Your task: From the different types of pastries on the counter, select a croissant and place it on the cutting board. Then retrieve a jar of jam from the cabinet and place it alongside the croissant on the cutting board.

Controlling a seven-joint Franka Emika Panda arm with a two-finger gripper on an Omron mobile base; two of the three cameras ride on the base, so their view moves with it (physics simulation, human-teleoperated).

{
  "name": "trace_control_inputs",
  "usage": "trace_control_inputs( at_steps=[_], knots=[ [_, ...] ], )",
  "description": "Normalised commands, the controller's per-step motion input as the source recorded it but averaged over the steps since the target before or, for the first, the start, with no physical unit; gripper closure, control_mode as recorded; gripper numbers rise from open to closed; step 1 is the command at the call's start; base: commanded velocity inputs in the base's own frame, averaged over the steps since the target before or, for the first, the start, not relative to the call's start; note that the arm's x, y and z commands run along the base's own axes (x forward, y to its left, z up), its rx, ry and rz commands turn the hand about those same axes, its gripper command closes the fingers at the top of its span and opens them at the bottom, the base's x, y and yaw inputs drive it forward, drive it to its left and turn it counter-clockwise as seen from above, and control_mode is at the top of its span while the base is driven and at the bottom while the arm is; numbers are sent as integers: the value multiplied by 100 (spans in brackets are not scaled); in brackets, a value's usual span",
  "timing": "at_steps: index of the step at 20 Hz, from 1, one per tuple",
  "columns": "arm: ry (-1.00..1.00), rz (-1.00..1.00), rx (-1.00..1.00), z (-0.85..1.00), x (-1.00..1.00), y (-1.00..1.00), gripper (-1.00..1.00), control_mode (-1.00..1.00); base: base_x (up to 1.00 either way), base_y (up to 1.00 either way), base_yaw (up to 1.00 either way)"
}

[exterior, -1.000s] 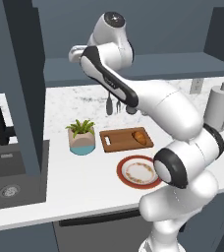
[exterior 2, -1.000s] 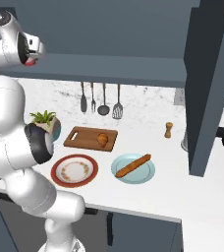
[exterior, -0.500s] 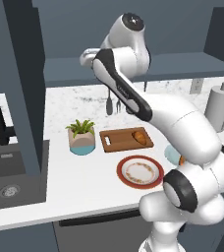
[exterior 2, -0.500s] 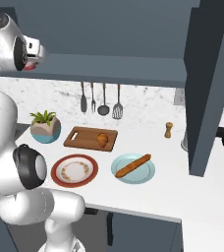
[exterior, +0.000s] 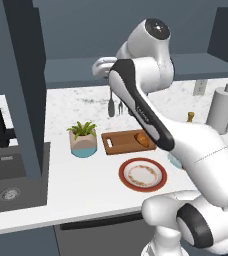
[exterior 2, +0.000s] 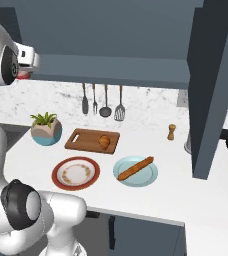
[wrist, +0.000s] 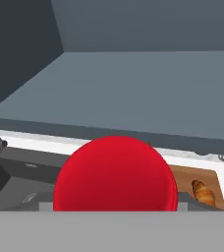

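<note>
The jar of jam looms large and red at the bottom of the hand view, in front of the cabinet shelf and off its edge. My gripper is shut on it and its fingers show on either side of it. A sliver of the red jar shows under the hand in the right base view. Below, the croissant lies on the right part of the wooden cutting board on the white counter. The stick-shaped pastry rests on a pale blue plate.
A red-rimmed plate lies in front of the board, with a potted plant to its left. Utensils hang on the back wall. A pepper mill, a paper towel roll and a dark sink flank the area.
The arm has drawn back from the shelf and slightly down, carrying the red jar with the hand. The croissant and board have not moved.
</note>
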Motion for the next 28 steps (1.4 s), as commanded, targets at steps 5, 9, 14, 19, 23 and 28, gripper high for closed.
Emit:
trace_control_inputs(
  at_steps=[5, 9, 14, 19, 23, 28],
  knots=[
    [1, 0, 0, -15, -64, -32, 100, -100, 0, 0, 0],
    [0, 0, -4, -43, -43, -30, 100, -100, 0, 0, 0],
    [0, 0, -8, -64, -23, -41, 100, -100, 0, 0, 0],
    [0, 0, -7, -69, -8, -45, 100, -100, 0, 0, 0],
    [0, -3, -5, -70, 3, -44, 100, -100, 0, 0, 0],
    [0, -6, -5, -66, 20, -32, 100, -100, 0, 0, 0]
  ],
)
